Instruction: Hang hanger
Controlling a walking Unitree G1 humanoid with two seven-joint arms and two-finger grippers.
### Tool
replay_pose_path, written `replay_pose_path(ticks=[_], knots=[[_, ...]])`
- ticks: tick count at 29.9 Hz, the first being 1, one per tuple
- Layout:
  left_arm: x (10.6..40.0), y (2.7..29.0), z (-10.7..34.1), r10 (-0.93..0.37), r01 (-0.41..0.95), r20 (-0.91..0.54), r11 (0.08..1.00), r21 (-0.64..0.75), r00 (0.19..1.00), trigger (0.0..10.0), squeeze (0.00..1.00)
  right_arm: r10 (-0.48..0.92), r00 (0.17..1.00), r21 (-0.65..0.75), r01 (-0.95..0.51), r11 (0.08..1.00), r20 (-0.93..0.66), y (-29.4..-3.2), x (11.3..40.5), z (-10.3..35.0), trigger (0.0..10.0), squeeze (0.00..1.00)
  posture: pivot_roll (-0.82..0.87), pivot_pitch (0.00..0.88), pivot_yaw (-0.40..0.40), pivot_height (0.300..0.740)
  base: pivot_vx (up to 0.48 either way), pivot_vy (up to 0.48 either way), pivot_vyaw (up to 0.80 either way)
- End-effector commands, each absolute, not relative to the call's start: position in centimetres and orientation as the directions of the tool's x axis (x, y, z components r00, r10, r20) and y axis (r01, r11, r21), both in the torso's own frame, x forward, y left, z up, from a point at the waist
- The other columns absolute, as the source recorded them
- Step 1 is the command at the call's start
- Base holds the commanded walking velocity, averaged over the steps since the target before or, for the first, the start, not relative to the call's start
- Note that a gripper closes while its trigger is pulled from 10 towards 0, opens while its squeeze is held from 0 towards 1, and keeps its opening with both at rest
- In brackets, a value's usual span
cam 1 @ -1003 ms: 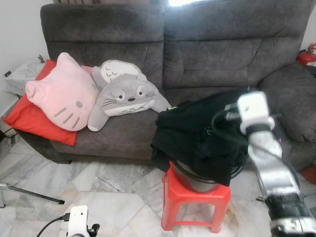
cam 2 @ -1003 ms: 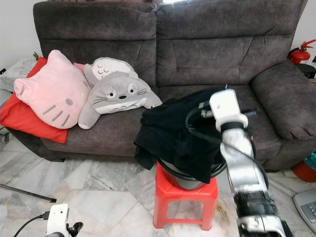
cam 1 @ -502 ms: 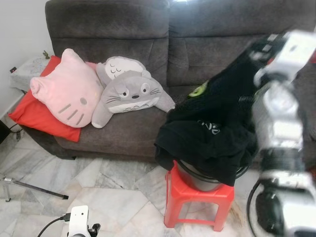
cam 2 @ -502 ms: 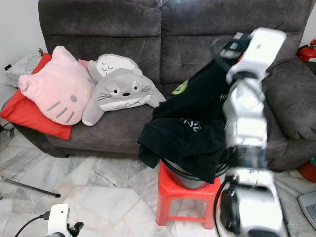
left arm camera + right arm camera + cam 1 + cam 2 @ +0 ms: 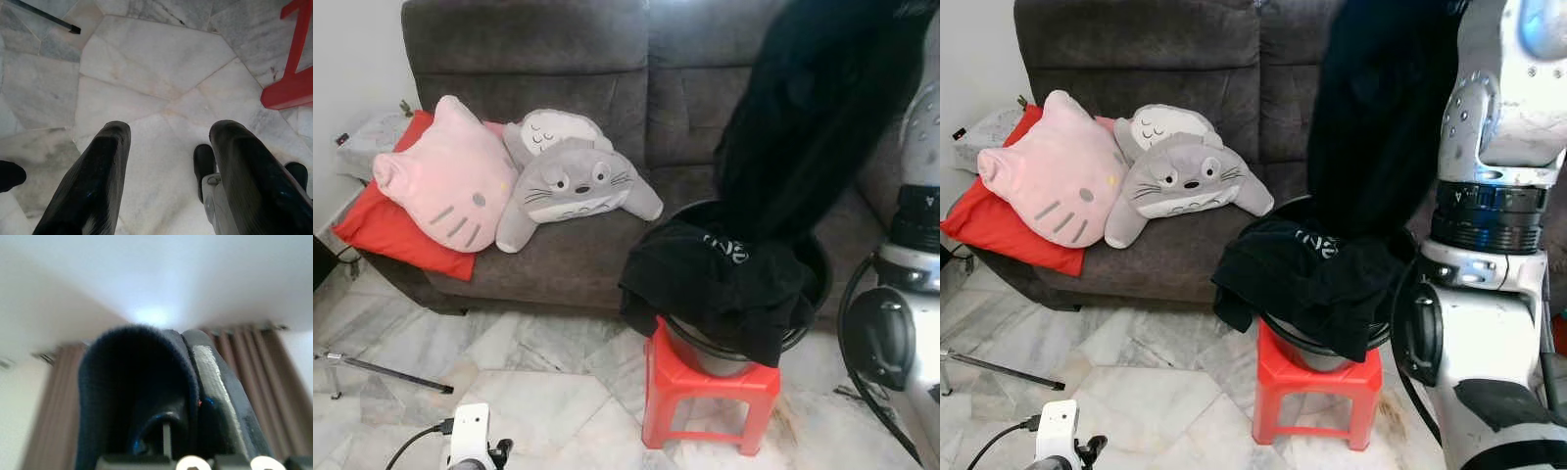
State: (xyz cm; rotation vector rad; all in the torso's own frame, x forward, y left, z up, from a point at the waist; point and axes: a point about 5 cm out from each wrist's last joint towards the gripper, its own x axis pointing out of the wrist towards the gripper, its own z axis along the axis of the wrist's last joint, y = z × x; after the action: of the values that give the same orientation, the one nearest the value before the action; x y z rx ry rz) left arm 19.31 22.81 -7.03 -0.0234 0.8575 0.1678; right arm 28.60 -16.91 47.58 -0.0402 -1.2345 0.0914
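Taking the red stool as your landmark: far to its left on the grey sofa lie a pink cat cushion and a grey plush. Your left gripper hangs over the marble floor left of the stool, fingers spread wide, holding nothing. On the stool, a basket overflows with black clothes. Above it your right gripper is clamped on a black garment, lifted high. No hanger can be made out.
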Motion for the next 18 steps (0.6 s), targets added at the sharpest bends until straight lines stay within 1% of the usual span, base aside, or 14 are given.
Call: replay_pose_path(ticks=[1,2,3,4,5,6,7,8,11,12,13,16,17,18], knots=[[19.0,23.5,-7.1,0.152,-0.166,-0.765,0.984,0.059,0.626,10.0,0.0,0.126,0.314,-0.101,-0.095,0.99,0.941,-16.1,28.1,47.5,10.0,0.0,-0.23,0.0,0.12,0.74,0.0,0.0,0.0],[19.0,23.5,-7.0,0.151,-0.166,-0.765,0.984,0.059,0.626,10.0,0.0,0.129,0.316,-0.102,-0.102,0.99,0.94,-16.0,28.0,47.3,10.0,0.0,-0.23,0.0,0.12,0.74,0.0,0.0,0.0],[19.1,23.4,-7.0,0.151,-0.165,-0.765,0.985,0.06,0.626,10.0,0.0,0.133,0.343,-0.094,-0.127,0.987,0.93,-15.7,28.2,46.7,10.0,0.0,-0.23,0.0,0.117,0.74,0.0,0.0,0.0],[19.1,23.4,-7.0,0.152,-0.165,-0.764,0.984,0.06,0.627,10.0,0.0,0.14,0.407,-0.075,-0.171,0.982,0.902,-15.1,28.6,45.0,10.0,0.0,-0.22,0.0,0.113,0.74,0.0,0.0,0.0],[19.1,23.4,-7.0,0.152,-0.165,-0.764,0.984,0.06,0.627,10.0,0.0,0.142,0.423,-0.071,-0.181,0.981,0.895,-15.0,28.7,44.6,10.0,0.0,-0.22,0.0,0.113,0.74,0.0,0.0,0.0],[19.1,23.4,-7.0,0.152,-0.165,-0.764,0.984,0.06,0.627,10.0,0.0,0.142,0.461,-0.062,-0.185,0.981,0.876,-14.8,29.1,43.7,10.0,0.0,-0.22,0.0,0.109,0.74,0.0,0.0,0.0],[19.1,23.4,-7.0,0.153,-0.167,-0.764,0.984,0.06,0.627,10.0,0.0,0.149,0.567,-0.065,-0.165,0.984,0.81,-14.3,30.0,40.5,10.0,0.0,-0.22,0.0,0.106,0.74,0.0,0.0,0.0],[19.1,23.4,-7.0,0.154,-0.168,-0.764,0.984,0.06,0.627,10.0,0.0,0.144,0.623,-0.063,-0.151,0.987,0.769,-14.2,30.4,38.6,10.0,0.0,-0.22,0.0,0.106,0.74,0.0,0.0,0.0],[19.1,23.4,-7.0,0.155,-0.171,-0.763,0.984,0.059,0.627,10.0,0.0,0.1,0.729,-0.019,-0.119,0.993,0.677,-14.5,30.5,34.8,10.0,0.0,-0.21,0.0,0.104,0.74,0.0,0.0,0.0],[19.2,23.4,-7.0,0.156,-0.172,-0.763,0.983,0.06,0.627,10.0,0.0,0.039,0.794,0.027,-0.069,0.997,0.606,-15.1,30.2,32.3,10.0,0.0,-0.21,0.0,0.104,0.74,0.0,0.0,0.0],[19.2,23.5,-7.0,0.158,-0.172,-0.763,0.983,0.062,0.627,10.0,0.0,-0.025,0.836,0.057,-0.007,0.998,0.549,-15.7,29.8,30.7,10.0,0.0,-0.21,0.0,0.107,0.74,0.0,0.0,0.0],[19.2,23.6,-7.0,0.157,-0.166,-0.766,0.984,0.067,0.624,10.0,0.0,-0.1,0.885,0.096,0.062,0.993,0.455,-16.1,29.0,27.9,10.0,0.0,-0.22,0.0,0.11,0.74,0.0,0.0,0.0],[19.2,23.6,-6.9,0.155,-0.162,-0.766,0.984,0.067,0.623,10.0,0.0,-0.1,0.904,0.103,0.063,0.993,0.417,-15.8,28.6,26.7,10.0,0.0,-0.21,0.0,0.109,0.74,0.0,0.0,0.0],[19.2,23.6,-6.9,0.155,-0.162,-0.766,0.984,0.067,0.623,10.0,0.0,-0.1,0.904,0.103,0.063,0.993,0.417,-15.8,28.6,26.7,10.0,0.0,-0.21,0.0,0.109,0.74,0.0,0.0,0.0]])
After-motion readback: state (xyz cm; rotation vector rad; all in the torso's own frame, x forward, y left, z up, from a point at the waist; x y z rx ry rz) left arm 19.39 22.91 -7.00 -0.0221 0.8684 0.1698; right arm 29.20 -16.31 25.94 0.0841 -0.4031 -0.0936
